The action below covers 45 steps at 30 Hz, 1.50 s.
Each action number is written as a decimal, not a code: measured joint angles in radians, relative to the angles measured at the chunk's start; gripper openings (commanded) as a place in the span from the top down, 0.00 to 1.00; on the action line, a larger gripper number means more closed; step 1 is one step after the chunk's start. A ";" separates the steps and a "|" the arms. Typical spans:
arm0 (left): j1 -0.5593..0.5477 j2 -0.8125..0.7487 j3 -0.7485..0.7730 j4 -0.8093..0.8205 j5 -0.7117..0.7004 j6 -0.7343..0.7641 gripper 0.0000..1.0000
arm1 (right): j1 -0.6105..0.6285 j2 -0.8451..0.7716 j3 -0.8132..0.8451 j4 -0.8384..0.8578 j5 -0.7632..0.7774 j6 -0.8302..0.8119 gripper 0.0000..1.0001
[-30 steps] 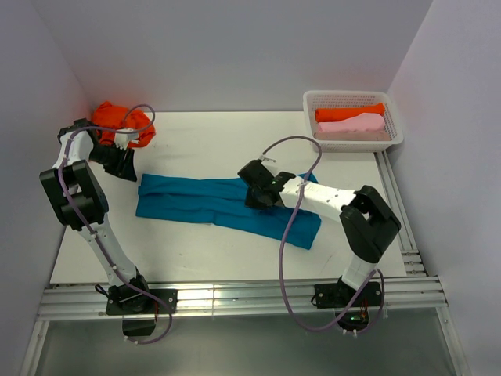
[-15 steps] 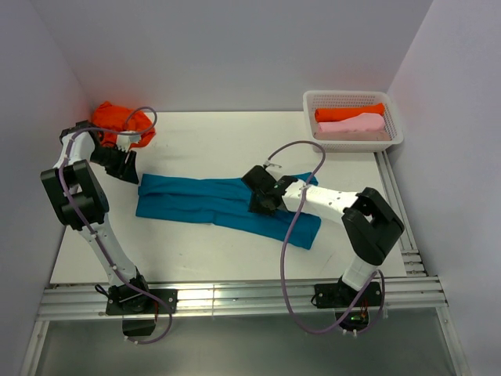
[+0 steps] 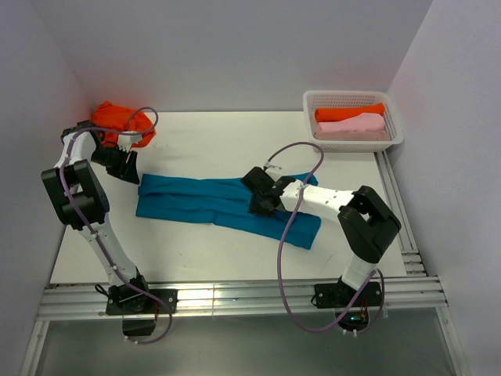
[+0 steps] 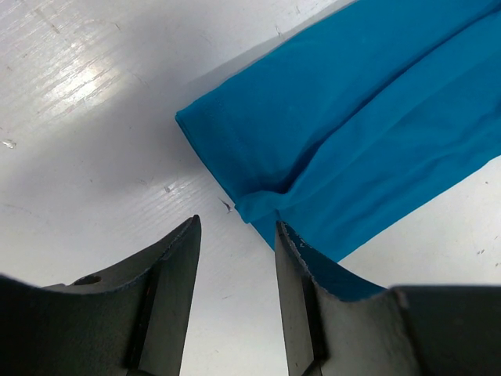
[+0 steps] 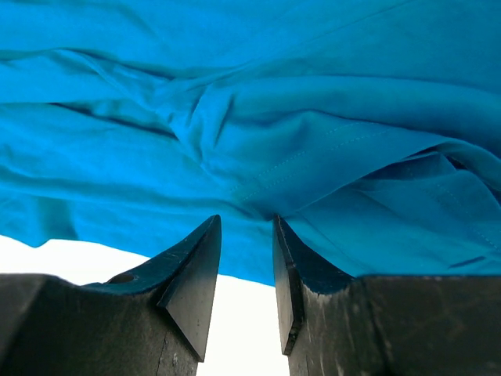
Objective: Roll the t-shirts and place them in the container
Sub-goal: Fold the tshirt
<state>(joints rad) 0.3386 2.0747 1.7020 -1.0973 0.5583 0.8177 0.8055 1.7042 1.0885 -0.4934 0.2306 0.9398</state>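
Nearest to me, on the near side of the teal-blue t-shirt [image 3: 196,200], the white table top [image 3: 203,251] shows fine scratches and a dull shine. The t-shirt is plain soft cloth, folded into 1 long flat band across the middle of the table, and its right end slants toward the near edge. The black right gripper [image 5: 245,235] with 2 fingers hangs low over the right part of this band, where the cloth is wrinkled into shallow ridges. Its jaws stand apart with a narrow gap and nothing is between them. The black left gripper [image 4: 237,235] is at the left end of the band, with the corner just ahead of it. Its jaws are also parted and empty. At that corner I see a hemmed edge and 2 overlapped layers.

I judge this cloth to be light and limp, without any stiffness, and the layers will probably slide on each other. A good hold would be at 1 short end, pinching all layers near both corners, so that the roll begins even.

Farther away, beyond the left end of the band, a bright orange crumpled t-shirt [image 3: 113,117] lies in a heap. Far beyond the right end stands a white plastic lattice basket [image 3: 395,141]. It holds 1 orange rolled t-shirt [image 3: 348,113] and 1 pale pink rolled t-shirt [image 3: 356,124].
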 measured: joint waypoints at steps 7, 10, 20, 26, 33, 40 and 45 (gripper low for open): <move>0.000 0.000 0.000 0.000 -0.004 0.000 0.52 | 0.000 0.004 0.002 -0.002 0.014 0.006 0.60; -0.002 0.000 0.000 0.000 -0.006 0.000 0.52 | 0.000 0.021 0.012 -0.001 0.015 0.006 0.63; -0.005 0.000 0.000 -0.001 -0.006 0.000 0.53 | 0.000 0.076 0.049 -0.016 0.017 0.002 0.88; -0.005 0.000 0.000 -0.003 -0.006 0.000 0.54 | 0.000 0.077 0.079 -0.026 0.021 -0.002 0.97; -0.005 0.000 0.000 -0.004 -0.006 0.000 0.54 | 0.000 0.077 0.117 -0.050 0.023 -0.016 0.99; -0.005 0.000 0.000 -0.006 -0.006 0.000 0.55 | 0.001 0.077 0.128 -0.061 0.016 -0.021 0.99; -0.005 0.000 0.000 -0.008 -0.006 0.000 0.55 | 0.016 0.083 0.154 -0.067 0.011 -0.021 0.99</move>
<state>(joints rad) 0.3340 2.0747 1.7020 -1.1049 0.5522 0.8181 0.8219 1.7874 1.2430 -0.5606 0.2413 0.9188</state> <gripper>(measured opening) 0.450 0.012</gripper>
